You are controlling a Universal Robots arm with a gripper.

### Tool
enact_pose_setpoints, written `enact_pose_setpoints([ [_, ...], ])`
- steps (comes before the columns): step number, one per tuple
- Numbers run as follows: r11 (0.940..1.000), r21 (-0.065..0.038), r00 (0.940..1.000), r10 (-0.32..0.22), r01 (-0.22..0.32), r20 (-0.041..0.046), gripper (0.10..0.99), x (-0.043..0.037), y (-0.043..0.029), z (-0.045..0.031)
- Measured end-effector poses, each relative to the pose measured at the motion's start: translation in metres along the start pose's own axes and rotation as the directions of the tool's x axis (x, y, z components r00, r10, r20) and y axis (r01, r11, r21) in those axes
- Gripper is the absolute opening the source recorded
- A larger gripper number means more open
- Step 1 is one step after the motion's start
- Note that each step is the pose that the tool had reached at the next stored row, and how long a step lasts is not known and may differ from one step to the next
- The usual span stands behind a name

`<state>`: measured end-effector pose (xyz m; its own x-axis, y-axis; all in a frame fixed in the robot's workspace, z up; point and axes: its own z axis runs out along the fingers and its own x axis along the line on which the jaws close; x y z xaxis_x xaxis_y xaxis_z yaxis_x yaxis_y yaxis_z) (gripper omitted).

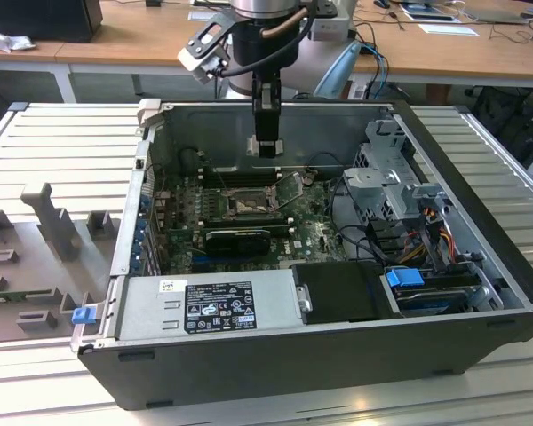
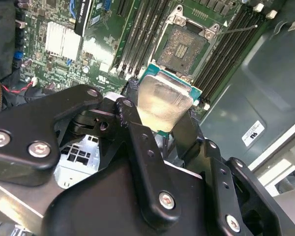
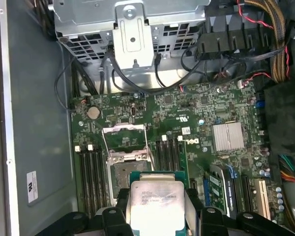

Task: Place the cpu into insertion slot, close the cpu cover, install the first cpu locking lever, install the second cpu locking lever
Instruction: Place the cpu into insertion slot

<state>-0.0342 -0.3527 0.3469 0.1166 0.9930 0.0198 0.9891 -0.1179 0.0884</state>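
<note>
Above insertion slot [image 1: 249, 206], exterior view: gripper [image 1: 266, 145] hangs inside PC case [image 1: 293, 364]. Second wrist view: fingers [image 2: 189, 135] clamped on cpu [image 2: 162, 105] edges, cpu apart from slot. First wrist view: cpu cover [image 3: 124, 135] raised open at slot's edge, w/ contacts exposed.

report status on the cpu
Gripper shut on cpu, held off the slot. Slot unfilled, cover flipped open. Nothing seen between cpu and slot.

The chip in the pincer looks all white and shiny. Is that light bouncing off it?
Yes: in the second wrist view the cpu has a pale glare across its metal face; in the first wrist view the cpu looks duller, and faint print shows on it.
</note>
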Motion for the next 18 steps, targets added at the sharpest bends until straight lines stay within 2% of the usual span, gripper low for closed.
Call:
enact_pose_setpoints([
  [2, 1.0, 0.0, 1.0, -0.006, 0.006, -0.0006, 0.529, -0.0001, -0.0004, 0.0038],
  [4, 0.9992, 0.001, 0.9992, -0.04, 0.04, -0.0036, 0.529, -0.0001, -0.0006, 0.0065],
  [6, 0.9957, 0.001, 0.9957, -0.092, 0.092, -0.0083, 0.529, -0.0002, -0.001, 0.0097],
  [12, 0.9954, 0.005, 0.9954, -0.096, 0.096, -0.0088, 0.529, -0.0003, -0.0014, 0.014],
  [14, 0.9954, 0.005, 0.9954, -0.096, 0.096, -0.0056, 0.529, -0.0003, -0.0014, 0.0156],
  [18, 0.9954, 0.005, 0.9954, -0.096, 0.096, -0.005, 0.529, -0.0004, -0.002, 0.021],
])
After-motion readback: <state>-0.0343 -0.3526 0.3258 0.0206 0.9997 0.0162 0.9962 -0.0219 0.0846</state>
